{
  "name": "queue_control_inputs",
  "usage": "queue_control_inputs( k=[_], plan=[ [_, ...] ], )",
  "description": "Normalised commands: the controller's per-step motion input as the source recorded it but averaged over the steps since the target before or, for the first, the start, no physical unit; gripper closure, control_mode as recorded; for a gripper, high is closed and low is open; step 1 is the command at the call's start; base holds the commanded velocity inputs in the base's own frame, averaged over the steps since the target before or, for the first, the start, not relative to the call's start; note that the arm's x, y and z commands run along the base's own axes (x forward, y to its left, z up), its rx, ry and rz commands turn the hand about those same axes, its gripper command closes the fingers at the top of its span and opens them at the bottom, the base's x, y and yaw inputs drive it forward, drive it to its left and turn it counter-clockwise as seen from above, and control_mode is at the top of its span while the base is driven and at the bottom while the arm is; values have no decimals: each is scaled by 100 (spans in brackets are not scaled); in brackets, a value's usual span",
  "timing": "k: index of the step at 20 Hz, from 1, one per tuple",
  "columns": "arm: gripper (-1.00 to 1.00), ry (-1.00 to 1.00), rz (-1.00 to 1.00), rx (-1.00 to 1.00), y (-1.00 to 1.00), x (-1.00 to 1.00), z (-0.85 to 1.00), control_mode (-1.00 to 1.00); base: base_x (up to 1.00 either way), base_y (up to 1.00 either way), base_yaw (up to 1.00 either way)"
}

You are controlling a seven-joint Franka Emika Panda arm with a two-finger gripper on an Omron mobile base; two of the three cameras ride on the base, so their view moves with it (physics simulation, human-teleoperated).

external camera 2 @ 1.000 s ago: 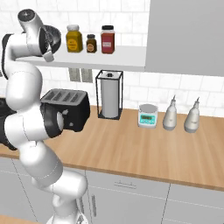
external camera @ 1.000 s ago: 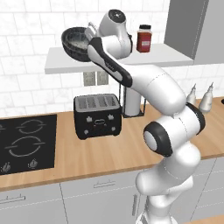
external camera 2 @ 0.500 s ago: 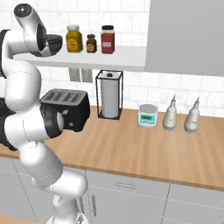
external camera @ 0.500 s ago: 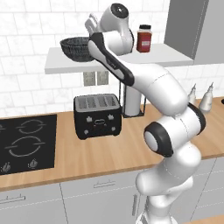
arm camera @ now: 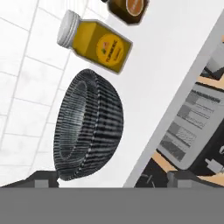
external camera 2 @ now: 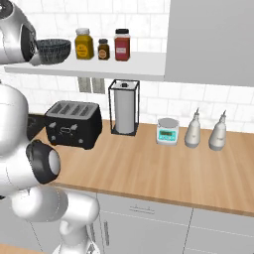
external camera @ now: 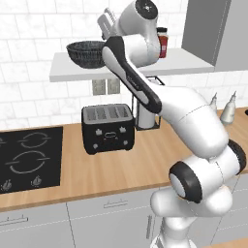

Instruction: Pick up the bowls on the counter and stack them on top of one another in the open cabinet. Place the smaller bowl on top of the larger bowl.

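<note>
A dark grey bowl (external camera: 86, 52) sits on the open cabinet (external camera: 63, 73), near its left end. From its size next to the black toaster (external camera: 107, 128) it looks like the larger bowl, but no view shows for sure. The rim of a second bowl seems to sit inside it in the hand view, but it is too hard to tell.

The left base view shows the arm reaching up to the shelf, with the hand just right of the bowl. The pincer (external camera: 107, 22) points back and somewhat down there, partly hidden by the arm. The right base view shows the bowl (external camera 2: 53, 50) just beside the arm's big white joint, and a yellow jar (external camera 2: 84, 43), a small brown jar (external camera 2: 103, 49) and a red jar (external camera 2: 121, 45) in a row to its right.

The hand view is rolled sideways. It shows the bowl (arm camera: 87, 127) from close up, with the yellow jar (arm camera: 95, 42) near it. The two finger tips (arm camera: 43, 179) sit far apart at the bottom, so the pincer is wide open and holds nothing.

On the bench (external camera 2: 163, 168) stand the toaster, a paper towel holder (external camera 2: 124, 107), a small scale (external camera 2: 167, 132) and two bottles (external camera 2: 192, 132)
</note>
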Motion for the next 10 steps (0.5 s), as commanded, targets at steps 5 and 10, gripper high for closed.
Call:
queue_control_inputs(
  k=[5, 10],
  plan=[
    [-100, -20, -3, 1, -5, -100, -2, -100, 0, 0, 0],
    [-100, -7, -2, 3, -28, -96, -19, -100, 0, 0, 0]
  ],
)
